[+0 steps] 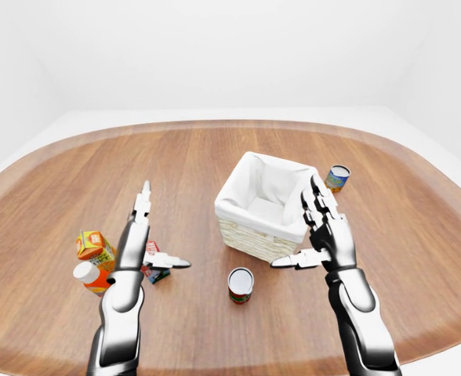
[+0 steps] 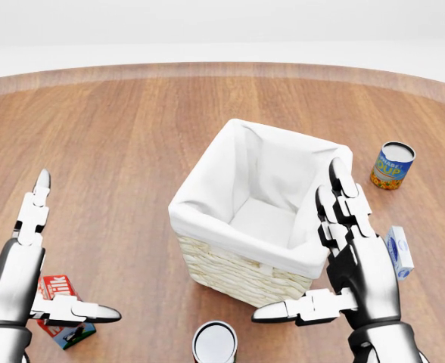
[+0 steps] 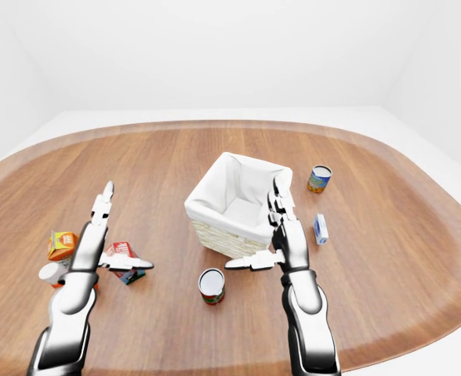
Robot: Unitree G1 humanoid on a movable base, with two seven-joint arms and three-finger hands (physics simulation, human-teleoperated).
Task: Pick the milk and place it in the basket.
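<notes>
Milk [image 2: 59, 303] is sitting ungrasped at the head view's lower left, where the left hand [image 2: 27, 281] is spreading open fingers just above it. Basket [image 2: 207, 261], centre frame, is standing empty beside the equally open right hand [image 2: 356, 261]; the hand is overlapping its right side in view.

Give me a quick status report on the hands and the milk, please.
Left hand open, thumb over the milk carton. Right hand open beside the basket. Milk on the table, not gripped. Basket mouth unobstructed.

The red milk carton [image 2: 58, 296] reads "ilk"; the can [image 2: 393, 165] "SOUP".
</notes>
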